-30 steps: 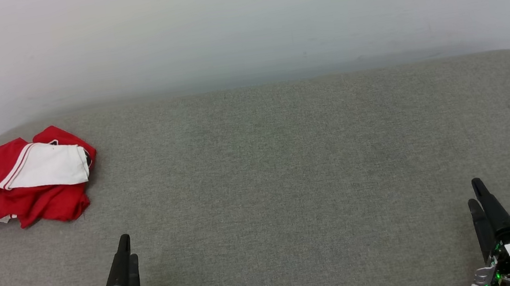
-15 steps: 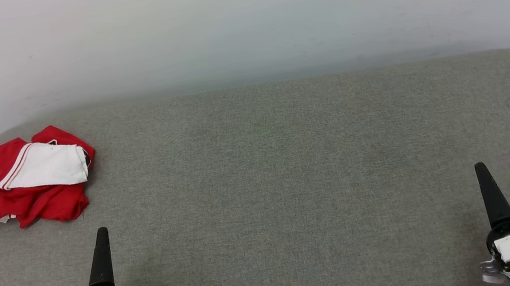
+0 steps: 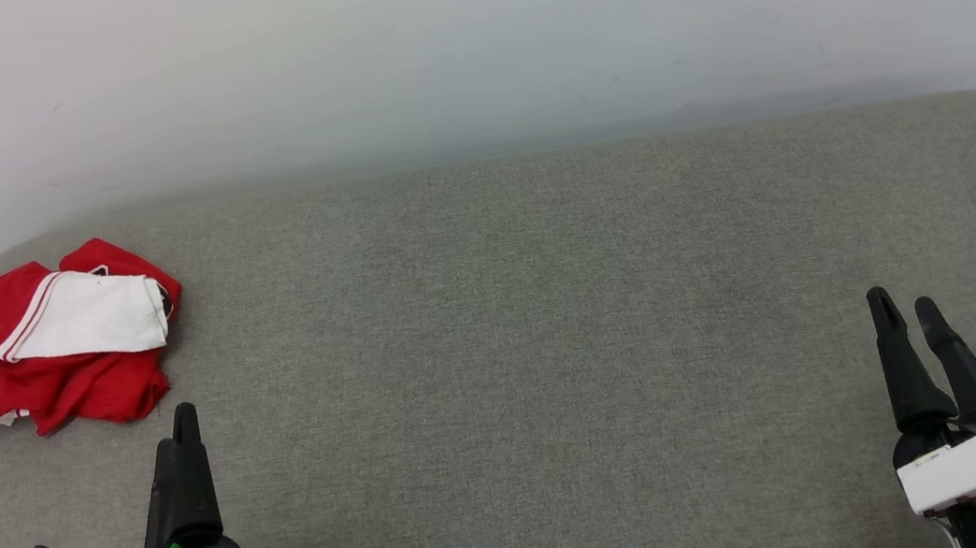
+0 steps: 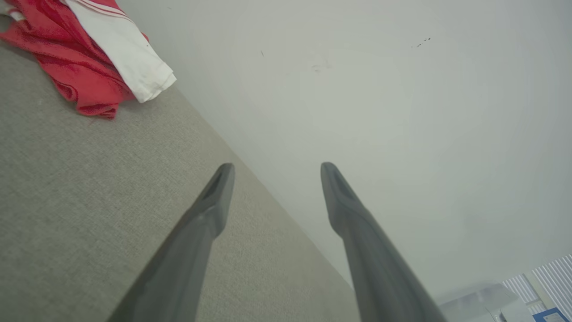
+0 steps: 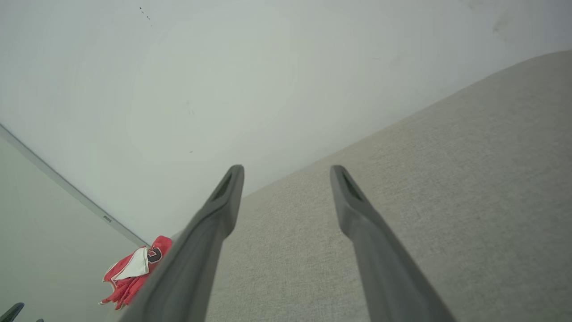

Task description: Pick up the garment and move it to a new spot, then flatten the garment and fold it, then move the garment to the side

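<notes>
Garment [image 3: 44, 342]: a crumpled red heap with a white sleeve lying across its top. It sits at the far left end of the grey cushioned surface [image 3: 555, 350], close to the wall [image 3: 459, 51] and to the surface's left edge. It is neither flattened nor folded, and nothing touches it.

Step in hand (judged): the first one, the pick-up. No part of the move, flatten or fold looks done.

State of the left gripper [image 4: 277, 169]: fingers apart, empty, held over the cushion at the near left. In the head view the garment lies ahead of it and a little to its left, near, with a strip of bare cushion between the fingertips and the closest red hem. In the left wrist view the heap sits in the upper left corner, off the line of the fingers.

State of the right gripper [image 3: 901, 300]: fingers apart, empty, at the near right. It is well apart from the garment, with nearly the whole cushion between them.

Next move (judged): the left arm reaches forward and slightly left, dips, and pinches a raised fold of the heap. Catching only the loose sleeve would leave the body trailing. The bare middle of the cushion looks a suitable new spot.
</notes>
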You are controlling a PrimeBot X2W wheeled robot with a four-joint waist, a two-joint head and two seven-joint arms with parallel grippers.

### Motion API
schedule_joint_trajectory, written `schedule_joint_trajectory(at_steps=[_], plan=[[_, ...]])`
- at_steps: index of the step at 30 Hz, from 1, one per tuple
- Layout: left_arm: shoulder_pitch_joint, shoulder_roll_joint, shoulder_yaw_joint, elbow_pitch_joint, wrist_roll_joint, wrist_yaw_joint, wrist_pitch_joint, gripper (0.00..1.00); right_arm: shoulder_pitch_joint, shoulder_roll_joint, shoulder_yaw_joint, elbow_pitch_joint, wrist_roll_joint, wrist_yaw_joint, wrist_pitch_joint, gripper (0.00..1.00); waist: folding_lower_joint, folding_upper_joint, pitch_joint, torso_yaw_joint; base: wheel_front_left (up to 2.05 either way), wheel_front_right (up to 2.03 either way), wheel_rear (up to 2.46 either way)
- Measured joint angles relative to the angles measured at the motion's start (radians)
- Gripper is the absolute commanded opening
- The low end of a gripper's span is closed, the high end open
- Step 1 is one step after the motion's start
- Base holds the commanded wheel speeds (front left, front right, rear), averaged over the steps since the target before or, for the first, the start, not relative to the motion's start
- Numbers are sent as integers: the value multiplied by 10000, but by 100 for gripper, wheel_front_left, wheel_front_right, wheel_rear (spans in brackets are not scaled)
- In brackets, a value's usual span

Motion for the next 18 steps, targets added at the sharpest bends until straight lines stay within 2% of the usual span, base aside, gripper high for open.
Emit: schedule_joint_trajectory(at_steps=[8, 14, 18], plan=[[98, 4, -635, -658, 2174, 445, -249, 100, 81, -121, 224, -374, -1580, 0, -259, 100, 0, 0, 47, 18, 0, 0, 0], [259, 4, -1262, -924, 3638, 1014, -428, 100, 169, -134, 330, -591, -2640, 0, -437, 100, 0, 0, 79, 19, 0, 0, 0], [261, 6, -1603, -993, 4491, 1152, -529, 100, 223, -117, 316, -631, -3294, 2, -537, 100, 0, 0, 109, 22, 0, 0, 0]])
